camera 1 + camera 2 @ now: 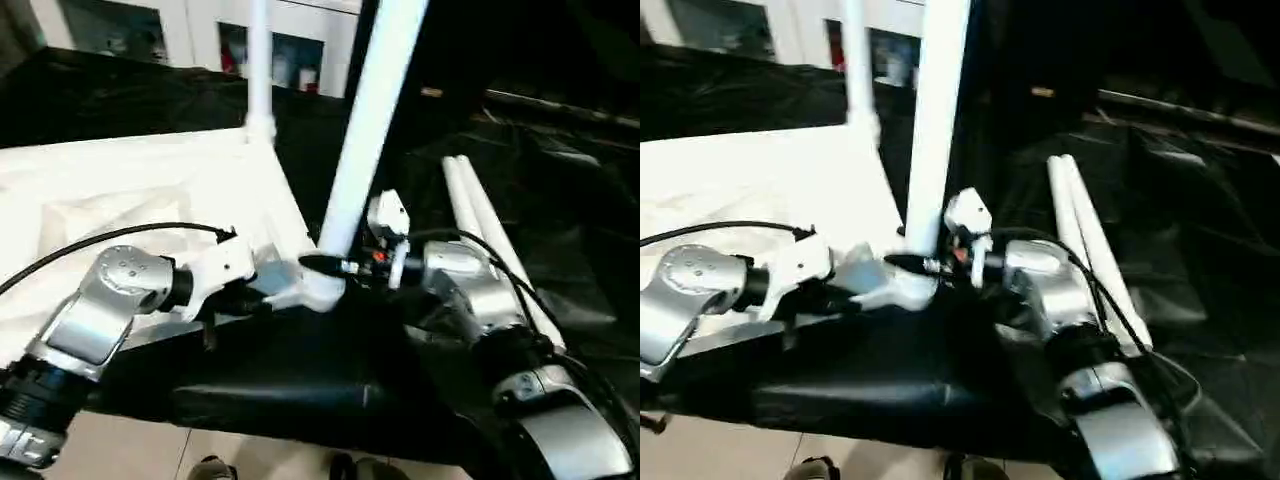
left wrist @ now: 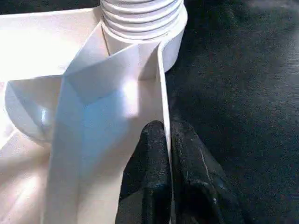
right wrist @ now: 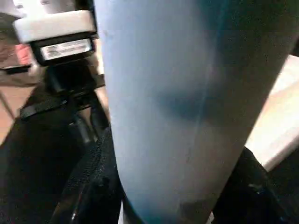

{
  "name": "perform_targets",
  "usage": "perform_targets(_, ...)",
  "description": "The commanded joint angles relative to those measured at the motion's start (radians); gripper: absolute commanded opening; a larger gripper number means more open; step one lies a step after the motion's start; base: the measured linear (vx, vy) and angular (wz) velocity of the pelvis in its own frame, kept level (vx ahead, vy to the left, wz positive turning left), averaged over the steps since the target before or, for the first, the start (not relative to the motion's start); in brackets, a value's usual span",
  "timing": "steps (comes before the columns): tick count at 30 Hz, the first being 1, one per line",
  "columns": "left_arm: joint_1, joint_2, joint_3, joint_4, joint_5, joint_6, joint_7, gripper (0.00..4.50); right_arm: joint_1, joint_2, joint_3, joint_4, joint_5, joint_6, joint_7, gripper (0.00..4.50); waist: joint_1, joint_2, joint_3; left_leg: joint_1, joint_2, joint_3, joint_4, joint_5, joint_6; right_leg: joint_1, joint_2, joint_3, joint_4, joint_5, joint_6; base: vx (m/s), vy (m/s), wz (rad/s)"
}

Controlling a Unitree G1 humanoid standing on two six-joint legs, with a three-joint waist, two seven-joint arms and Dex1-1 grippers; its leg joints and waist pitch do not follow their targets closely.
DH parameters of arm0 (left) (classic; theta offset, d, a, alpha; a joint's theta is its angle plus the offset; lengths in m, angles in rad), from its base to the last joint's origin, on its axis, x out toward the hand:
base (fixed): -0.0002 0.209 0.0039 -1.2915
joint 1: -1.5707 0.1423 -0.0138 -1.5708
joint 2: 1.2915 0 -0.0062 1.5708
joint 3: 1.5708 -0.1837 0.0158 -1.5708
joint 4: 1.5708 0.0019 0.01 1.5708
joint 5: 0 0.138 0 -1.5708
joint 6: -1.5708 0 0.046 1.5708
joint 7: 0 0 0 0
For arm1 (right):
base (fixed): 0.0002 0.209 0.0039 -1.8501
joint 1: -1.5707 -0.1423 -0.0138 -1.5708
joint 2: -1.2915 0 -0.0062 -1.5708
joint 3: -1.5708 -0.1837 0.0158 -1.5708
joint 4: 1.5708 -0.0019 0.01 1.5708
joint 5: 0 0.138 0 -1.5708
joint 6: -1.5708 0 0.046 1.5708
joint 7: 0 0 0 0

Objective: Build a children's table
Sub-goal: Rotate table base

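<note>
The children's table top (image 1: 120,200) lies upside down, white, on a black cloth. One white leg (image 1: 260,70) stands upright in its far right corner. A second leg (image 1: 372,130) rises, slightly tilted, from the near right corner socket (image 1: 318,290); its threaded end (image 2: 140,18) sits in that socket. My right gripper (image 1: 335,264) is shut on this leg just above the socket, with a black finger (image 3: 91,196) on each side of the tube. My left gripper (image 1: 262,290) is shut on the top's thin rim (image 2: 161,93) beside that corner, fingers (image 2: 149,177) pinching the wall.
Two more white legs (image 1: 485,225) lie side by side on the black cloth (image 1: 300,370) to the right of my right arm. A white cabinet with glass-fronted shelves (image 1: 290,50) stands behind the table. Pale floor (image 1: 130,450) shows past the cloth's near edge.
</note>
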Motion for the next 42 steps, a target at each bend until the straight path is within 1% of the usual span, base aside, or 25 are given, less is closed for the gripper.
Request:
perform_targets(1, 0.005, -0.001, -0.116, -0.11, -0.078, -0.067, -0.21, 0.0, 0.105, -0.06, 0.097, 0.089, -0.096, 0.07, 0.052, 1.89, 0.001, 0.04, -0.041, 0.018, 0.002, 0.007, -0.078, -0.461, -0.009, 0.041, -0.033, 0.031, -0.075, -0.381, -0.187, 0.0, 0.0, 0.0)
perform_targets(5, 0.001, -0.005, -0.122, -0.113, -0.079, -0.073, -0.217, 0.0, 0.132, -0.077, 0.115, 0.069, -0.114, 0.058, 0.075, 1.89, 0.007, 0.043, -0.023, 0.035, 0.002, 0.003, -0.083, -0.576, -0.022, 0.027, -0.037, 0.031, -0.094, -0.533, -0.152, 0.0, 0.0, 0.0)
perform_targets(11, -0.029, -0.045, -0.106, -0.021, -0.03, -0.091, -0.133, 0.0, 0.098, -0.038, 0.063, 0.179, -0.139, 0.015, -0.11, 1.89, 0.003, 0.043, -0.022, 0.04, -0.001, -0.011, -0.087, -0.617, -0.033, 0.024, -0.043, 0.028, -0.108, -0.647, -0.116, 0.0, 0.0, 0.0)
perform_targets(13, -0.048, -0.082, -0.082, 0.048, -0.005, -0.072, -0.05, 0.0, 0.066, -0.009, 0.009, 0.257, -0.143, 0.008, -0.283, 1.89, -0.003, 0.045, -0.01, 0.048, -0.004, -0.022, -0.09, -0.688, -0.043, 0.022, -0.043, 0.014, -0.123, -0.758, -0.081, -0.029, 0.002, -0.02)
perform_targets(14, -0.052, -0.09, -0.077, 0.059, -0.002, -0.065, -0.033, 0.0, 0.061, -0.004, 0.0, 0.268, -0.14, 0.01, -0.312, 1.89, -0.015, 0.045, -0.005, 0.064, -0.008, -0.031, -0.089, -0.738, -0.043, 0.023, -0.039, -0.014, -0.149, -0.83, -0.047, -0.079, 0.028, -0.09)
perform_targets(15, -0.056, -0.101, -0.07, 0.073, 0.001, -0.057, -0.012, 0.0, 0.056, 0.002, -0.012, 0.281, -0.137, 0.012, -0.348, 1.89, -0.016, 0.05, -0.01, 0.068, -0.009, -0.036, -0.09, -0.747, -0.044, 0.032, -0.04, -0.025, -0.153, -0.832, -0.042, -0.079, 0.028, -0.09)
perform_targets(16, -0.067, -0.127, -0.052, 0.095, -0.003, -0.027, 0.033, 0.0, 0.045, 0.014, -0.033, 0.307, -0.131, 0.018, -0.419, 1.89, -0.031, 0.076, -0.002, 0.06, 0.007, -0.051, -0.125, -0.851, -0.048, 0.065, -0.026, -0.071, -0.147, -0.72, -0.053, -0.079, 0.043, -0.12)
perform_targets(17, -0.078, -0.153, -0.036, 0.115, -0.006, 0.0, 0.074, 0.0, 0.034, 0.025, -0.05, 0.329, -0.127, 0.023, -0.484, 1.89, -0.031, 0.079, -0.002, 0.044, 0.017, -0.052, -0.146, -0.883, -0.045, 0.089, -0.021, -0.079, -0.118, -0.629, -0.068, -0.139, 0.025, -0.12)
perform_targets(18, -0.088, -0.175, -0.023, 0.132, -0.004, 0.017, 0.111, 0.0, 0.024, 0.035, -0.064, 0.349, -0.124, 0.023, -0.544, 1.89, 0.0, 0.098, -0.002, -0.027, 0.045, -0.047, -0.204, -0.958, -0.047, 0.156, -0.02, -0.059, 0.048, -0.373, -0.114, -0.139, 0.025, -0.12)
perform_targets(19, -0.094, -0.189, -0.016, 0.142, -0.002, 0.027, 0.134, 0.0, 0.018, 0.042, -0.072, 0.362, -0.122, 0.023, -0.582, 1.89, 0.028, 0.096, 0.003, -0.046, 0.05, -0.026, -0.224, -0.981, -0.031, 0.153, -0.013, -0.046, 0.089, -0.295, -0.1, -0.134, -0.032, 0.08)
perform_targets(20, -0.109, -0.225, -0.001, 0.173, 0.014, 0.056, 0.2, 0.0, 0.002, 0.06, -0.091, 0.393, -0.113, 0.023, -0.671, 1.89, 0.05, 0.066, 0.007, 0.005, 0.025, 0.019, -0.209, -0.864, -0.011, 0.095, -0.017, 0.017, 0.085, -0.466, -0.073, 0.011, -0.095, 0.08)
perform_targets(21, -0.119, -0.246, 0.007, 0.192, 0.026, 0.074, 0.239, 0.0, -0.009, 0.071, -0.101, 0.412, -0.108, 0.023, -0.721, 1.89, 0.028, 0.015, 0.018, 0.138, -0.041, -0.018, 0.044, -0.518, -0.021, -0.046, -0.147, 0.016, -0.191, -1.165, -0.047, 0.011, -0.095, 0.08)
perform_targets(22, -0.126, -0.26, 0.012, 0.207, 0.036, 0.088, 0.268, 0.0, -0.016, 0.079, -0.107, 0.426, -0.104, 0.023, -0.756, 1.89, 0.032, 0.012, -0.001, 0.064, -0.045, -0.045, 0.051, -0.183, 0.02, 0.039, -0.174, 0.059, -0.175, -1.207, -0.048, 0.042, -0.053, -0.26)
perform_targets(23, -0.141, -0.301, 0.027, 0.243, 0.06, 0.127, 0.348, 0.0, -0.034, 0.097, -0.117, 0.456, -0.101, 0.021, -0.837, 1.89, 0.047, 0.021, -0.002, 0.022, -0.024, -0.052, -0.001, -0.158, 0.014, 0.092, -0.172, 0.064, -0.142, -1.082, -0.06, 0.036, 0.02, -0.23)
perform_targets(24, -0.153, -0.332, 0.039, 0.273, 0.079, 0.155, 0.409, 0.0, -0.048, 0.113, -0.124, 0.478, -0.101, 0.018, -0.897, 1.89, 0.053, 0.028, -0.007, 0.014, -0.014, -0.044, -0.046, -0.157, -0.006, 0.102, -0.132, 0.044, -0.114, -0.917, -0.073, 0.036, 0.02, -0.23)
perform_targets(25, -0.166, -0.363, 0.043, 0.302, 0.102, 0.175, 0.471, 0.0, -0.064, 0.134, -0.137, 0.501, -0.094, 0.02, -0.959, 1.89, 0.037, 0.046, -0.02, 0.06, -0.009, -0.028, -0.08, -0.296, -0.03, 0.062, -0.055, 0.027, -0.071, -0.508, -0.138, 0.0, 0.0, 0.0)
perform_targets(26, -0.177, -0.393, 0.041, 0.324, 0.123, 0.198, 0.526, 0.0, -0.082, 0.154, -0.145, 0.524, -0.097, 0.019, -1.029, 1.89, 0.038, 0.053, -0.023, 0.069, -0.01, -0.019, -0.08, -0.317, -0.027, 0.056, -0.05, 0.033, -0.069, -0.426, -0.163, -0.072, -0.035, 0.25)
perform_targets(27, -0.184, -0.418, 0.04, 0.338, 0.136, 0.215, 0.568, 0.0, -0.096, 0.17, -0.152, 0.539, -0.096, 0.017, -1.075, 1.89, 0.037, 0.056, -0.017, 0.071, -0.009, -0.014, -0.084, -0.356, -0.023, 0.052, -0.049, 0.033, -0.072, -0.402, -0.178, -0.072, -0.035, 0.25)
perform_targets(28, -0.192, -0.44, 0.031, 0.348, 0.153, 0.225, 0.605, 0.0, -0.109, 0.187, -0.164, 0.55, -0.089, 0.016, -1.113, 1.89, 0.031, 0.048, -0.006, 0.071, -0.012, -0.011, -0.088, -0.45, -0.016, 0.049, -0.048, 0.029, -0.088, -0.516, -0.16, -0.087, 0.001, 0.2)
perform_targets(30, -0.208, -0.478, 0.037, 0.378, 0.153, 0.225, 0.656, 0.0, -0.131, 0.213, -0.168, 0.561, -0.094, -0.002, -1.155, 1.89, 0.024, 0.041, 0.002, 0.089, -0.021, -0.021, -0.085, -0.584, -0.018, 0.031, -0.054, 0.017, -0.122, -0.772, -0.066, -0.067, 0.031, 0.08)
perform_targets(31, -0.214, -0.487, 0.039, 0.393, 0.155, 0.215, 0.674, 0.0, -0.14, 0.225, -0.178, 0.565, -0.085, -0.016, -1.163, 1.89, 0.021, 0.043, -0.003, 0.082, -0.019, -0.032, -0.09, -0.617, -0.018, 0.041, -0.056, 0.009, -0.128, -0.796, -0.034, -0.045, 0.058, -0.04)
perform_targets(36, -0.224, -0.443, 0.025, 0.416, 0.198, 0.13, 0.691, 0.0, -0.158, 0.252, -0.186, 0.546, -0.08, -0.098, -1.088, 1.89, -0.001, 0.059, -0.009, 0.047, -0.003, -0.054, -0.135, -0.734, -0.019, 0.086, -0.055, -0.023, -0.117, -0.598, -0.043, -0.037, 0.079, -0.13)
perform_targets(39, -0.186, -0.391, 0.018, 0.356, 0.184, 0.039, 0.601, 0.0, -0.169, 0.251, -0.225, 0.494, -0.036, -0.168, -0.972, 1.89, -0.021, 0.06, -0.013, 0.053, 0.001, -0.049, -0.144, -0.795, -0.013, 0.088, -0.056, -0.042, -0.128, -0.633, -0.047, -0.06, 0.042, -0.13)
perform_targets(40, -0.175, -0.378, 0.012, 0.337, 0.18, 0.03, 0.572, 0.0, -0.171, 0.25, -0.236, 0.476, -0.02, -0.177, -0.942, 1.89, -0.028, 0.06, -0.014, 0.044, 0.006, -0.047, -0.153, -0.813, -0.006, 0.1, -0.056, -0.05, -0.118, -0.619, -0.05, -0.068, 0.01, -0.1)
perform_targets(42, -0.157, -0.362, 0.004, 0.311, 0.166, -0.015, 0.527, 0.0, -0.173, 0.244, -0.248, 0.444, 0.001, -0.184, -0.901, 1.89, -0.008, 0.073, -0.012, -0.006, 0.027, -0.027, -0.209, -0.859, -0.001, 0.143, -0.038, -0.05, -0.019, -0.51, -0.068, -0.101, -0.026, -0.08)
